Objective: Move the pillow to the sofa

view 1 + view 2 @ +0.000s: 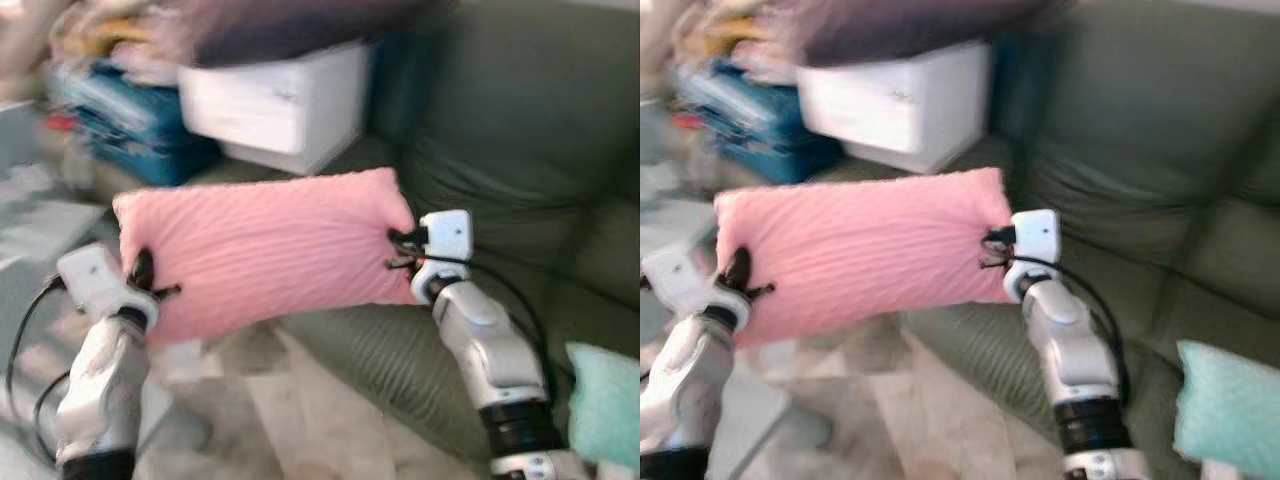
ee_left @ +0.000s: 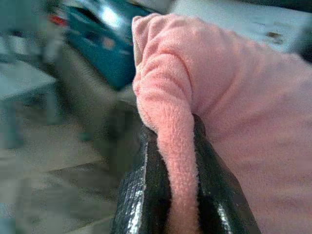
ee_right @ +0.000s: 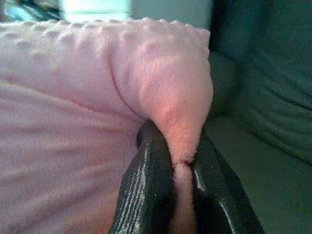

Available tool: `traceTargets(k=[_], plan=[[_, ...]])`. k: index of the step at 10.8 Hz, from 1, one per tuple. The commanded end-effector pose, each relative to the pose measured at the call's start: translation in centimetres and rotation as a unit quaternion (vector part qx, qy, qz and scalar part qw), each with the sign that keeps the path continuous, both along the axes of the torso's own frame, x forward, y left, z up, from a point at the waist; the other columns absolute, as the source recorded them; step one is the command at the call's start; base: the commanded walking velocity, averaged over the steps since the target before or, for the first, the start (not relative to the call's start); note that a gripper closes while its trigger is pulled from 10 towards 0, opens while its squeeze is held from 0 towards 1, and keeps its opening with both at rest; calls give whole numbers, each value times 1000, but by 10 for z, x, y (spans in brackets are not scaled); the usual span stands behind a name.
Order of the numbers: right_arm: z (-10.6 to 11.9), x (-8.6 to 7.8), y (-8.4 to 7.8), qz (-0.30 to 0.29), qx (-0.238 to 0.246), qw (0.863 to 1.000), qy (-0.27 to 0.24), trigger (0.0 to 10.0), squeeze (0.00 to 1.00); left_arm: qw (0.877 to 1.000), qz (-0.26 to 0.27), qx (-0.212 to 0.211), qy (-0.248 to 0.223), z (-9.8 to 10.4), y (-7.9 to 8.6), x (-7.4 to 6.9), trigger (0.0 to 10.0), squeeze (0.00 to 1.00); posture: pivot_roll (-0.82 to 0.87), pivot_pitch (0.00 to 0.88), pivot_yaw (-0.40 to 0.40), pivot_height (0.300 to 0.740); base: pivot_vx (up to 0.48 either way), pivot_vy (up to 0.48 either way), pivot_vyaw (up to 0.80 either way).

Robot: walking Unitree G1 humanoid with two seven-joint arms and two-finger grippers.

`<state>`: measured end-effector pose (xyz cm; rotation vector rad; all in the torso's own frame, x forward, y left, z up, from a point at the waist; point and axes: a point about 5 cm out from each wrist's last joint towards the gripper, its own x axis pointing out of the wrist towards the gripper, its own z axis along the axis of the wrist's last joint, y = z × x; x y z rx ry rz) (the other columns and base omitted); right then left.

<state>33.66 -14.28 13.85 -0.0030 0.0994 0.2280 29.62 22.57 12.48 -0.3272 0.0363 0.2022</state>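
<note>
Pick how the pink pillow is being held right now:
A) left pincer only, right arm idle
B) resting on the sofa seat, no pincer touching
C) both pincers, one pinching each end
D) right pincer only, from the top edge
C: the pink pillow hangs in the air in front of the green sofa, with the left pincer pinching its one end and the right pincer its other; each wrist view shows plush fabric squeezed between the black fingers.
</note>
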Motion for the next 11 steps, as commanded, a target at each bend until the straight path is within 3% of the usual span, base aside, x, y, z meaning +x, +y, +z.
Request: traceTargets(k=[1,11], plan=[[7,2,-4,-19,5,1000,-13,10000,0,999,40,11,3,0,21,-7,10000,0,-262,11,87,740,0,0,-800],[7,3,-4,-23,6,1000,-9,10000,0,999,22,28,30,-4,15,-1,10000,0,-262,12,91,740,0,0,-800]])
